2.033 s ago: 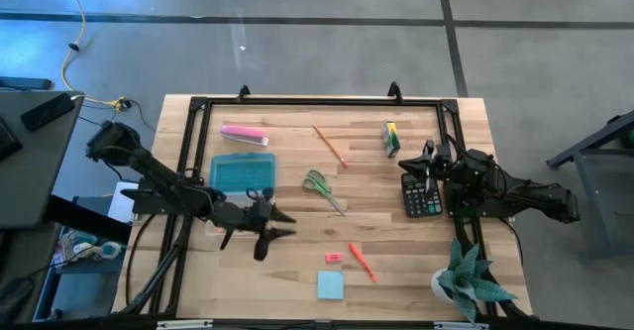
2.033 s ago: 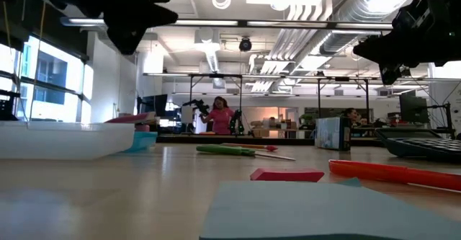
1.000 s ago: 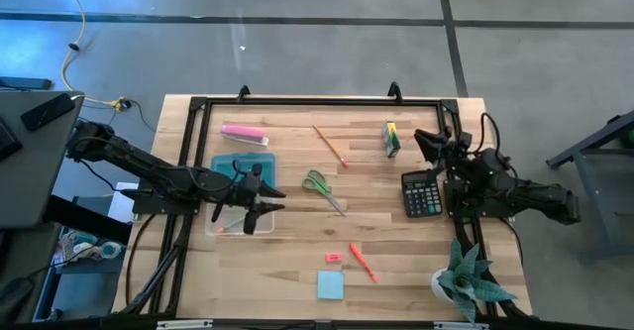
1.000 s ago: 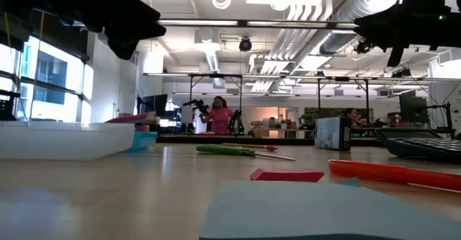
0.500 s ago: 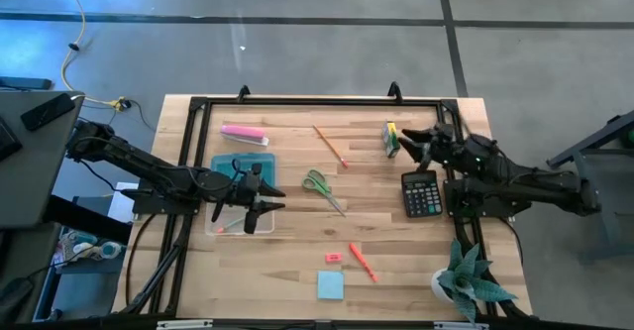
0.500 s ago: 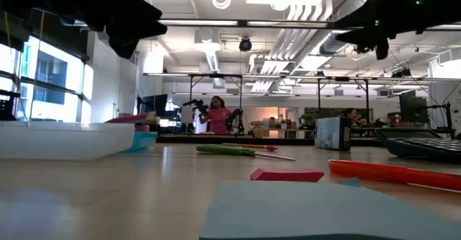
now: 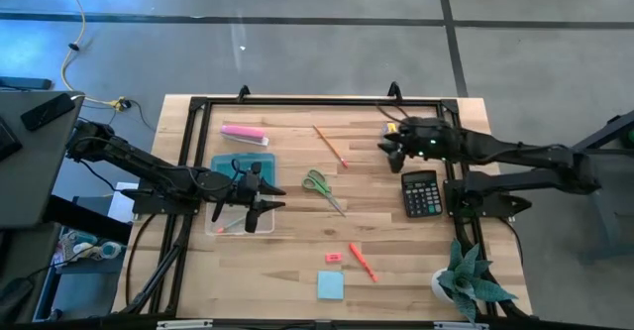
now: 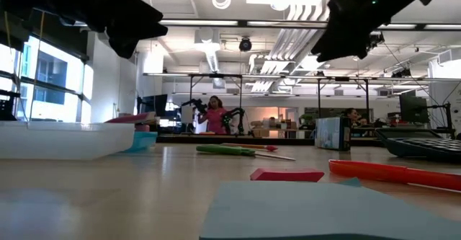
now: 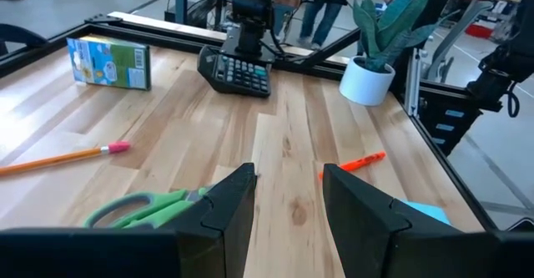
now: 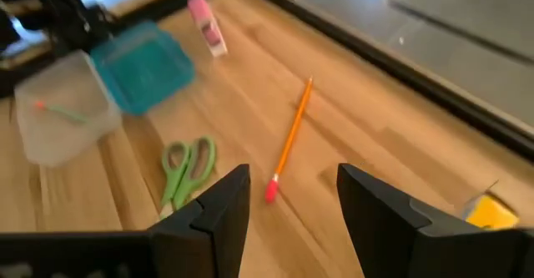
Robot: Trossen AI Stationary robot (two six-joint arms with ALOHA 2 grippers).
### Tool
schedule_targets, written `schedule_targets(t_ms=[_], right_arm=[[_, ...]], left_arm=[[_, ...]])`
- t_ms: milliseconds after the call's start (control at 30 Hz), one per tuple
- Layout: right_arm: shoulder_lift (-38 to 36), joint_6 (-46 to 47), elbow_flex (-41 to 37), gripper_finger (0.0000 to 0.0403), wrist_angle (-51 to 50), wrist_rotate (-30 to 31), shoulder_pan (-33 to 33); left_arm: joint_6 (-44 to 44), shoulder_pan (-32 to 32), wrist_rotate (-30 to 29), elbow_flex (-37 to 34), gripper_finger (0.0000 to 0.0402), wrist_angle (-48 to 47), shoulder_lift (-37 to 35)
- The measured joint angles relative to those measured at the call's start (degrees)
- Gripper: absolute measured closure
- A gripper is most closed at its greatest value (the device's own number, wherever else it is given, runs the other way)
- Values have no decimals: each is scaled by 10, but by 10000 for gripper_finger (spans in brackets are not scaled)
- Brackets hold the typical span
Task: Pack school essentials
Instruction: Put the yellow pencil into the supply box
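Note:
My left gripper hovers open over the clear box, which holds a green pencil. The box's teal lid lies just beyond it. My right gripper hangs open above the green-yellow block, hiding most of it from above. Flat on the table are the green-handled scissors, wooden pencil, orange-red pen, red eraser and light-blue note pad.
A black calculator lies near the right edge, and a potted plant stands at the near right corner. A pink item lies at the far left. A black frame runs round the table. Bare wood shows in the middle.
My right gripper has swung from beside the calculator toward the table's left, and now hangs over the green-yellow block. Nothing on the table has moved.

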Motion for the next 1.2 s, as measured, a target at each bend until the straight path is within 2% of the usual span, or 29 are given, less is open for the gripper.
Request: schedule_targets(t_ms=[133,667,1000,1200], right_arm=[[67,48,20,231,-2,-10,4],[339,61,164,231,-64,5,25],[473,38,268,231,-114,6,22],[520,34,289,231,-128,0,22]], left_arm=[[-5,0,1,0,271,-3,0],[-4,0,2,0,271,-3,0],[-6,0,1,0,271,-3,0],[-5,0,2,0,271,-3,0]])
